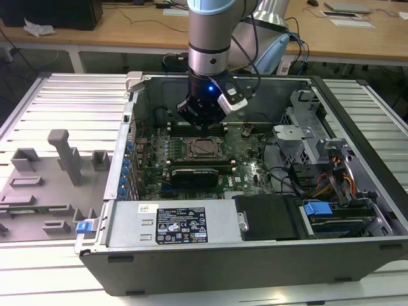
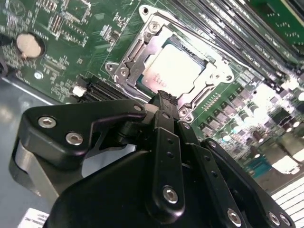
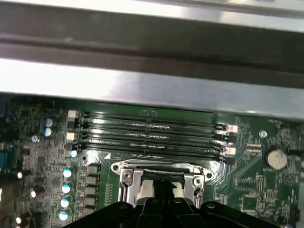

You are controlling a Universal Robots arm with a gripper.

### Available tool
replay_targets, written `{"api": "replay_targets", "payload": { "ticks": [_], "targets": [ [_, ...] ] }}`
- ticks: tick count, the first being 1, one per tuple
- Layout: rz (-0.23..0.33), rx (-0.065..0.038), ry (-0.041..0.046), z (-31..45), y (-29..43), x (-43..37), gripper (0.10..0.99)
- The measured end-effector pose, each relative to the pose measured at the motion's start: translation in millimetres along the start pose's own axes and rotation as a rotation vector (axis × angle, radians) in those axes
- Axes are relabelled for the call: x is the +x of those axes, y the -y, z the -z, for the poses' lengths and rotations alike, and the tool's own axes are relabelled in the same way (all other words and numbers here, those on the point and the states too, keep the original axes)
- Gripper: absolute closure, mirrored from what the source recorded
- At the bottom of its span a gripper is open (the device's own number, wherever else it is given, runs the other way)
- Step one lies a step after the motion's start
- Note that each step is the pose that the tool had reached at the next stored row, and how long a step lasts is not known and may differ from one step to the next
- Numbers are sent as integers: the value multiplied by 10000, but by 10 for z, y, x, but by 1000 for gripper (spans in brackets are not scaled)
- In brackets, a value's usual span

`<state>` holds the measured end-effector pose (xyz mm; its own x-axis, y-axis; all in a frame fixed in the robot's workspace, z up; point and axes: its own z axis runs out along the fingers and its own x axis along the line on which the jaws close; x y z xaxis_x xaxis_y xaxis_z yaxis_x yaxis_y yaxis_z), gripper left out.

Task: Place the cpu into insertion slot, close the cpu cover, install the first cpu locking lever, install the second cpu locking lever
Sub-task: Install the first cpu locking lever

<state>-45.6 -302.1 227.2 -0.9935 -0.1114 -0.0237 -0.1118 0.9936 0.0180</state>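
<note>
Cpu sits flat in the insertion slot, its pale silver top showing through the window of the cpu cover, which lies closed over it; you find this at the upper middle of the second wrist view. In the exterior view the socket is at the middle of the frame, on the green motherboard inside an open computer case that rests on a ribbed metal counter.

Your claw hangs just above the far edge of the socket, its black fingertips drawn together with nothing between them. In the exterior view the claw is just above the socket, toward the frame's top, at the end of the grey arm.

In the first wrist view, long black memory slots run across the middle of the frame, with the cover's metal frame just below them. A round coin battery sits at the right edge.
</note>
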Motion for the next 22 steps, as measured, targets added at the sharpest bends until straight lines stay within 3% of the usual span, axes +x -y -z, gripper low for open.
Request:
{"api": "replay_targets", "payload": {
  "ticks": [3, 4, 9, 14, 20, 22],
  "targets": [
    [4, 9, 0, -1, 1, 0, 980],
    [3, 54, -3, -2, 8, 1, 980],
    [14, 478, -53, 2, 116, 25, 980],
    [20, 699, -78, 5, 144, 33, 980],
    [11, 718, -80, 158, 141, 30, 980],
    [7, 716, -78, 162, 140, 29, 980]
  ]
}}
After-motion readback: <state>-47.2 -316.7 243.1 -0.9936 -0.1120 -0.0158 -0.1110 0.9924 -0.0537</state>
